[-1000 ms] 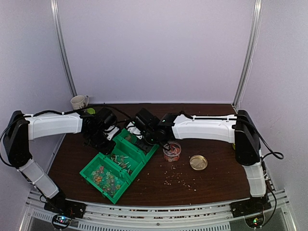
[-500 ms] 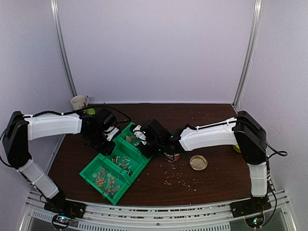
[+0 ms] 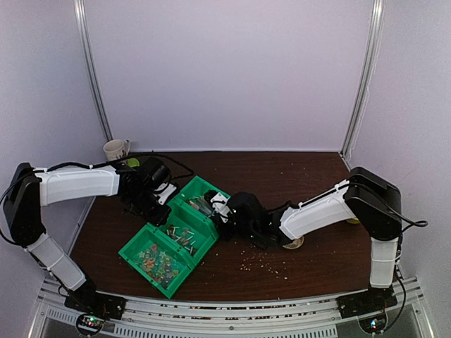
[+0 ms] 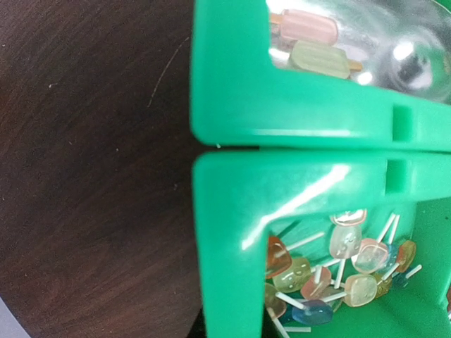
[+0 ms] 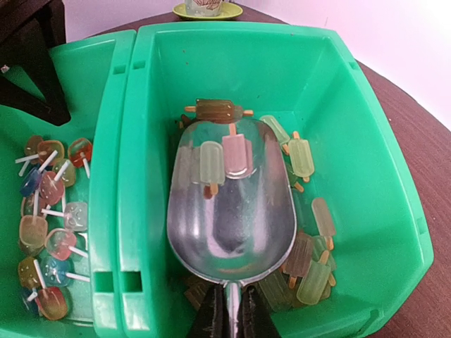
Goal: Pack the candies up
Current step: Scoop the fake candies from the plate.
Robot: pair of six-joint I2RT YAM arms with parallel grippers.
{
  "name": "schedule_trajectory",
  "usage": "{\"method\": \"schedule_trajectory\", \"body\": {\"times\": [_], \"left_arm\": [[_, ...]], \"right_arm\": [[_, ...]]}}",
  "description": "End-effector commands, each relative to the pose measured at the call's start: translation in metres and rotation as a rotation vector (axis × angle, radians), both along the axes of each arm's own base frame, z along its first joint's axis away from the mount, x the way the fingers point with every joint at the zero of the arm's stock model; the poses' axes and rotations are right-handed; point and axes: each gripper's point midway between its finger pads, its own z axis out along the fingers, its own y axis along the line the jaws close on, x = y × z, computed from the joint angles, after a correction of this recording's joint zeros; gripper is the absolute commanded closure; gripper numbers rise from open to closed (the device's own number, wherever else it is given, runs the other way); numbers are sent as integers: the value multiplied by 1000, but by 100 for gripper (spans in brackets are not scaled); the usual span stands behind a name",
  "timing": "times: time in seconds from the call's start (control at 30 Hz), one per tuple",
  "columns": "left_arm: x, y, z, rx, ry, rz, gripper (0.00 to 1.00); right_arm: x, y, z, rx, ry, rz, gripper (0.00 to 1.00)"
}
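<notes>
Candies (image 5: 301, 156) shaped like small ice lollies are seen in the green bin (image 5: 366, 141) that fills most of the right wrist view, gathered along its right and lower sides. Two more, one green and one pink, are carried in the bowl of a metal scoop (image 5: 232, 211) at the centre of that frame. The bowl is lowered inside the bin with its tip toward the top of the frame. The thin handle at the bottom centre is clamped between the black fingers of the right hand (image 5: 227, 311).

Lollipops (image 5: 49, 211) on white sticks are heaped in the neighbouring bin (image 5: 106, 141) at the left edge.

In the top view the right arm (image 3: 317, 210) is stretched long and low from the right edge toward the centre, its wrist close to the table (image 3: 310, 176). A gold lid (image 3: 294, 243) is partly covered by it, and pale crumbs (image 3: 262, 262) are scattered just below.

The left arm (image 3: 77, 182) is held level from the left edge, with the left hand (image 3: 151, 198) pointed down at the upper left side of the bins. Its fingers are just shown at the bottom edge of its own wrist view, one on either side of the green bin's rim.

A mug (image 3: 115, 149) is set at the upper left corner of the table.
</notes>
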Motion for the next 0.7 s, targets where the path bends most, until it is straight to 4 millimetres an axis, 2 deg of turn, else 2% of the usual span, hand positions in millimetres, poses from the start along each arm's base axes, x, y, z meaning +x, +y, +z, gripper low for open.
{"method": "schedule_trajectory", "body": {"times": [0.0,0.27,0.67], "left_arm": [[26,-29,46,-169,-140,-14,100],[28,-21,36,-127,-115,12,100],[30,-17,32,-104,-109,25,100]], "right_arm": [[3,-2,41,141,-101,-11,100],[2,-19,60,193,-179,-45,100],[1,-30,67,196,-203,-68,100]]}}
